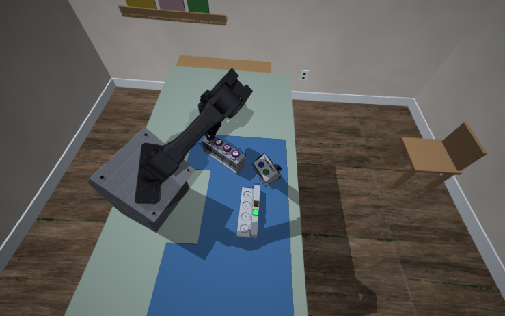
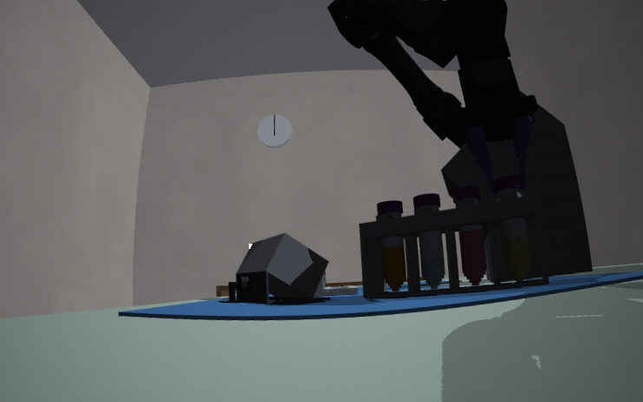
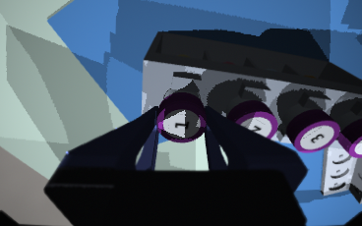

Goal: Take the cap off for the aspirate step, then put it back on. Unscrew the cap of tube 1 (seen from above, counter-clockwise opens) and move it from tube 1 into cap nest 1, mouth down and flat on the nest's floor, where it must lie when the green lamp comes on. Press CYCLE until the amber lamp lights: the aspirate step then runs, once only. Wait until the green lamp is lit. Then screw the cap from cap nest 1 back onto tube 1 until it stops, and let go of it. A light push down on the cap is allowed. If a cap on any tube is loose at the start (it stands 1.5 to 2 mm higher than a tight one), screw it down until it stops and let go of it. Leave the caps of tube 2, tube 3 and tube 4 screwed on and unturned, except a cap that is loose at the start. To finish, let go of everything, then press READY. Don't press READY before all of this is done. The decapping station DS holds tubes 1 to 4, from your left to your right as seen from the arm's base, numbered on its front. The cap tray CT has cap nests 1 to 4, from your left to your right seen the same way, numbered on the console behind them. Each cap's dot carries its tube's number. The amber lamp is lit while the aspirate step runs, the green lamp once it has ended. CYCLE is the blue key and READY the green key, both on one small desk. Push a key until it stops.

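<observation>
Arm reaching down over rack [image 3: 236, 54] | gripper [image 3: 182, 129] clamped on cap [image 3: 181, 124] marked 1 | neighbouring caps read 2, 3, 4

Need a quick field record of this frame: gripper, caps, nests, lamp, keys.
gripper: gripper shut on cap 1, cap on tube 1
caps 2-4: on their tubes in the decapping station
cap tray: cap tray, all four nests without caps
lamp: green lamp lit
keys: CYCLE and READY on the desk, untouched by the arm
</observation>
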Controlling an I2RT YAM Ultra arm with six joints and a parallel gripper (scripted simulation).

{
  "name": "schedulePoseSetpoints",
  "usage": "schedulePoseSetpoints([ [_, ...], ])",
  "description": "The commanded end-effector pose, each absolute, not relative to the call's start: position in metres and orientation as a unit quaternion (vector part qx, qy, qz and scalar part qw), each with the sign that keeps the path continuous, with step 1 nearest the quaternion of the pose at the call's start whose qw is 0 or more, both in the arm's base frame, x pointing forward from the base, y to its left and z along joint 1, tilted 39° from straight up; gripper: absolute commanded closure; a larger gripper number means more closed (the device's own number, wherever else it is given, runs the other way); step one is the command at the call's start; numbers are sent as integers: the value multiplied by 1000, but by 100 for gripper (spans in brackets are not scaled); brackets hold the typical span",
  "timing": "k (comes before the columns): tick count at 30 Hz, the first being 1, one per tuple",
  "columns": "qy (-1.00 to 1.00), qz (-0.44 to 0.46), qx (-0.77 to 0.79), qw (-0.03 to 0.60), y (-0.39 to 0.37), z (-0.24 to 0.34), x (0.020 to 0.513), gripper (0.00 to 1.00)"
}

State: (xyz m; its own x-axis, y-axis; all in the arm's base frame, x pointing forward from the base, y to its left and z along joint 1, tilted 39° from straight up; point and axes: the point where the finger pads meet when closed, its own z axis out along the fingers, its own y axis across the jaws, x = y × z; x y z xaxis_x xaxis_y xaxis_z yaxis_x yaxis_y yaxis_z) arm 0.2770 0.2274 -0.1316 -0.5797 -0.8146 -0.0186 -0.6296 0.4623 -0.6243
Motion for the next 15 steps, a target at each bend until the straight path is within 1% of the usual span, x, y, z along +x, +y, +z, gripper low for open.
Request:
schedulePoseSetpoints([
  [1, 872, -272, -362, 188, 232, -129, 277, 100],
  [7, 901, -253, -279, 213, 232, -129, 278, 100],
  [13, 901, -253, -279, 213, 232, -129, 278, 100],
  [14, 901, -253, -279, 213, 232, -129, 278, 51],
  [15, 901, -253, -279, 213, 232, -129, 278, 51],
])
